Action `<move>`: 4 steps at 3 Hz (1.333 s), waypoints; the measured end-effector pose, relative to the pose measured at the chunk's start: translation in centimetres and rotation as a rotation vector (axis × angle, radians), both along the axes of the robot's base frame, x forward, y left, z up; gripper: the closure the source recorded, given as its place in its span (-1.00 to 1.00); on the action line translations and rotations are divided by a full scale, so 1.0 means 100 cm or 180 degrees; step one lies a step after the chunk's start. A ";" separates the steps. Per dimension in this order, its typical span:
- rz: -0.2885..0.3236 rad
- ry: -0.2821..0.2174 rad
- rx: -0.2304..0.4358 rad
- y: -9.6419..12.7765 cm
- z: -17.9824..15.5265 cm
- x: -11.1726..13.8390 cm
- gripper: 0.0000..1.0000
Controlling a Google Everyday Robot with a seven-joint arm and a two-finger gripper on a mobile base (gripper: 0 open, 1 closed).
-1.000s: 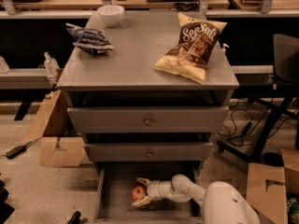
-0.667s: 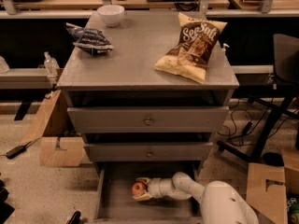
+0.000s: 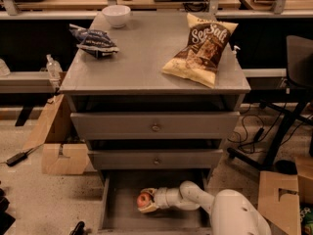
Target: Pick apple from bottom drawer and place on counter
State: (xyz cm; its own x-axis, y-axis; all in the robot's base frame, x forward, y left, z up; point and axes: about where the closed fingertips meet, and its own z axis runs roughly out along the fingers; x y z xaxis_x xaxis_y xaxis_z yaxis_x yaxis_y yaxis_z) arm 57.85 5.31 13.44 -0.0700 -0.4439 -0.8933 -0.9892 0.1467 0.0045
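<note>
The small red-orange apple (image 3: pixel 144 199) sits in the open bottom drawer (image 3: pixel 117 214), left of its middle. My gripper (image 3: pixel 148 201) reaches into the drawer from the right, and its fingers are around the apple, closed on it. The white arm (image 3: pixel 195 198) runs back to the right. The counter (image 3: pixel 142 58) is the grey cabinet top above, with bare surface in its middle and front left.
A yellow chip bag (image 3: pixel 201 48) lies on the counter's right side, a dark blue bag (image 3: pixel 92 39) at the left, a white bowl (image 3: pixel 117 15) at the back. Two shallower drawers (image 3: pixel 155 127) are shut above. Cardboard boxes (image 3: pixel 57 146) stand on the floor at left and right.
The gripper with the apple has barely moved in the drawer. Nothing on the counter has moved.
</note>
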 end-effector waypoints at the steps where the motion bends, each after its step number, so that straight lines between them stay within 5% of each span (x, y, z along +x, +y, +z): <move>1: -0.0003 -0.0002 0.0021 -0.018 0.049 -0.012 1.00; 2: -0.0072 -0.0064 0.0030 -0.054 0.124 -0.018 1.00; 3: -0.0351 -0.0065 0.0001 -0.094 0.232 -0.031 1.00; 4: -0.0453 -0.0097 -0.0069 -0.113 0.308 -0.034 1.00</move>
